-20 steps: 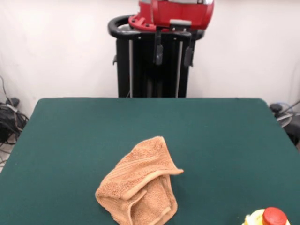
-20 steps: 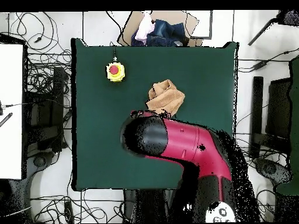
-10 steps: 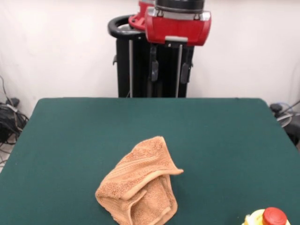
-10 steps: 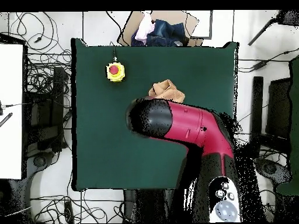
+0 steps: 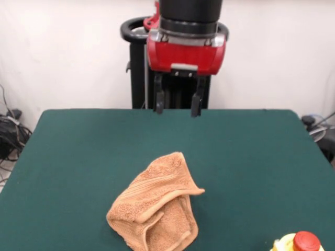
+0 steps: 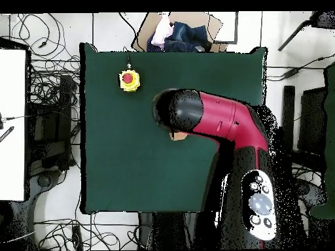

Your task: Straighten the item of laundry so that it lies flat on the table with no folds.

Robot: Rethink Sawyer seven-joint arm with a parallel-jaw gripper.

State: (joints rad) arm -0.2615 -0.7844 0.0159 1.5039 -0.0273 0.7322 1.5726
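Here we see the towel [image 5: 156,212] crumpled near the bench's [image 5: 78,146] front edge, folded over itself, open green all round it. The gripper [image 5: 177,106] hangs above the far side, fingers [image 5: 159,100] apart, holding nothing. A yellow button [image 5: 299,243] sits at the corner.

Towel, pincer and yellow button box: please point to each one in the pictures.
towel [image 5: 154,212], front view, middle of the crumpled cloth.
pincer [image 5: 175,104], front view, midway between its two open fingertips.
yellow button box [image 6: 129,80], overhead view, on its red top.
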